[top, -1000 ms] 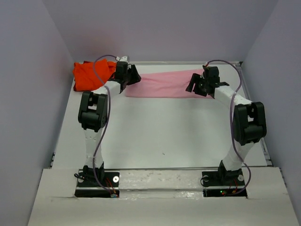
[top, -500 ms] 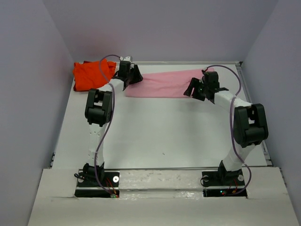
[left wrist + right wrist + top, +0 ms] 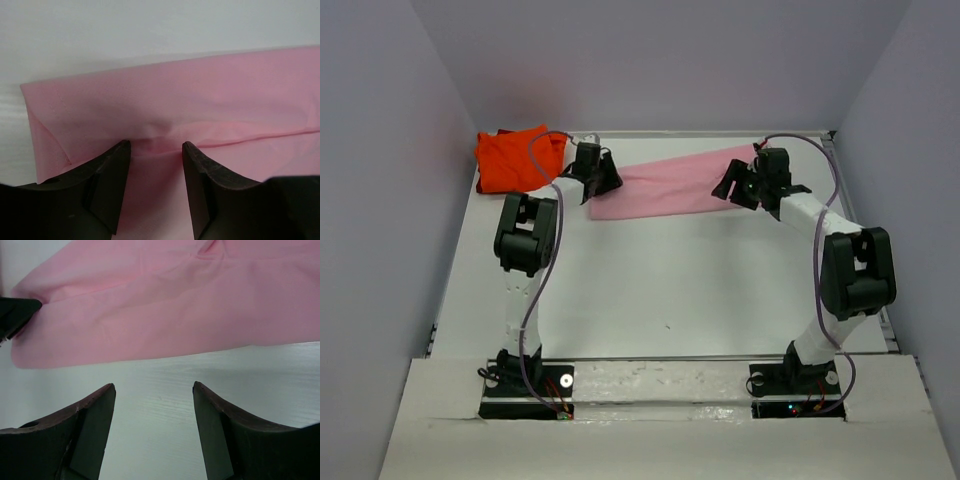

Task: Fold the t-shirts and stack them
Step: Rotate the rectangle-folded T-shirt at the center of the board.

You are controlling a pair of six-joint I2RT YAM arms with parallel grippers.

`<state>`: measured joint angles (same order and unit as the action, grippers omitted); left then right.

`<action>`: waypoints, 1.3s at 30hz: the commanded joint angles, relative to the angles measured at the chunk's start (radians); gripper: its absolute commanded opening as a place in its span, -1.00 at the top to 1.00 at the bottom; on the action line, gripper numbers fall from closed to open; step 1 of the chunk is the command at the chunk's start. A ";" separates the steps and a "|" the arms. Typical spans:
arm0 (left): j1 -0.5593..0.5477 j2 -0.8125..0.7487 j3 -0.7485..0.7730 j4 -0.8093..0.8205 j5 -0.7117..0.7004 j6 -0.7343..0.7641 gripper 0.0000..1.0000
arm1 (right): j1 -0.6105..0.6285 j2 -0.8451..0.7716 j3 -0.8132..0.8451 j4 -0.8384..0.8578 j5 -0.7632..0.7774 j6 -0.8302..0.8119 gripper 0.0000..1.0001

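Light pink cloth t-shirt (image 3: pixel 665 185) lies banded across the far desk (image 3: pixel 670 290); left pincer (image 3: pixel 156 147) apart astride a pucker, right pincer (image 3: pixel 154 390) apart short of the hem, so best seat both deeper before closing.

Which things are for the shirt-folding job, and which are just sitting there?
For the job:
- pink t-shirt, spread flat at the back of the table
- orange-red t-shirt, folded in the back left corner

Just there:
- white table
- grey walls
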<state>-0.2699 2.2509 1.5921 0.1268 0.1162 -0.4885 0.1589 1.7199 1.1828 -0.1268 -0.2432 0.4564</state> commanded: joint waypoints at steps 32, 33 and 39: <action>-0.868 -0.867 -1.050 -0.016 -0.300 -0.484 -0.18 | 0.010 0.290 0.429 -0.221 0.214 -0.076 -0.41; -0.877 -0.910 -1.008 -0.060 -0.328 -0.470 -0.18 | 0.010 0.294 0.439 -0.221 0.211 -0.076 -0.41; -0.868 -1.040 -0.643 -0.349 -0.565 -0.296 -0.25 | 0.010 0.322 0.466 -0.221 0.197 -0.074 -0.41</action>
<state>-1.1538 1.3231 0.7444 -0.0410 -0.2379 -0.9062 0.1589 2.0235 1.5848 -0.3595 -0.0509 0.3958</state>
